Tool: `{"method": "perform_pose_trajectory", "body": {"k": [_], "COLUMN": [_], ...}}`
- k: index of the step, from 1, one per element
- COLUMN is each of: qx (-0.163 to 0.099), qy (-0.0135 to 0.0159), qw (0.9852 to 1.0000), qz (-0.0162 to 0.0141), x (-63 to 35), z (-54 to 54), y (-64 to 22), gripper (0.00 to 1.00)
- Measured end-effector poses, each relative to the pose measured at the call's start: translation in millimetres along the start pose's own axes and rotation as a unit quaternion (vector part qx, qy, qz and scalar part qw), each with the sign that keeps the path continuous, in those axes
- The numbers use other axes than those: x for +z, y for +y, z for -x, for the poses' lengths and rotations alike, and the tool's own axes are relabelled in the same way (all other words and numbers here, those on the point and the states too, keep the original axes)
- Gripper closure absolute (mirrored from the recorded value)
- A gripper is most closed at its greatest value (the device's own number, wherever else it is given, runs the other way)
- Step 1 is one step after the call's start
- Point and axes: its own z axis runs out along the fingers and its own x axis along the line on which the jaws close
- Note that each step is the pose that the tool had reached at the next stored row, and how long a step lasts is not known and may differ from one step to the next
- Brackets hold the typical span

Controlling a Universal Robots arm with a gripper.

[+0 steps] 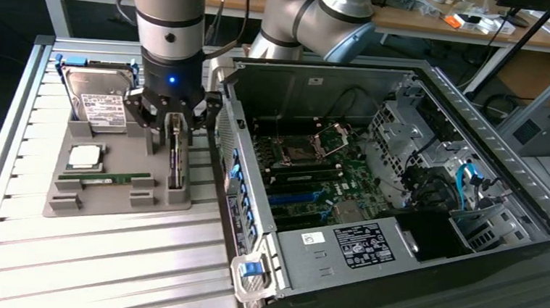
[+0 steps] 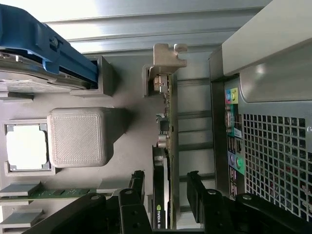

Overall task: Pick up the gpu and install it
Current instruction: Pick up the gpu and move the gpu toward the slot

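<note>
The gpu stands on edge in a slot at the side of the grey holder tray nearest the computer case. In the wrist view the gpu is a thin dark card with its silver bracket at the far end. My gripper hangs straight over it, open. The two black fingers straddle the card, with a small gap on each side. Nothing is held.
The tray also carries a hard drive in a blue frame, a processor and a green memory stick. The open computer case lies at the exterior view's right, its motherboard exposed. The case's rear panel sits close beside the gpu.
</note>
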Motion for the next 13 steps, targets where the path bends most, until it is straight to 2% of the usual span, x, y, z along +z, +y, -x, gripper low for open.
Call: {"method": "perform_pose_trajectory", "body": {"k": [13], "qx": [0.000], "qy": [0.0000], "qw": [1.0000], "qz": [-0.0001], "x": [13.2], "z": [-0.7], "y": [0.0], "gripper": [0.52]}}
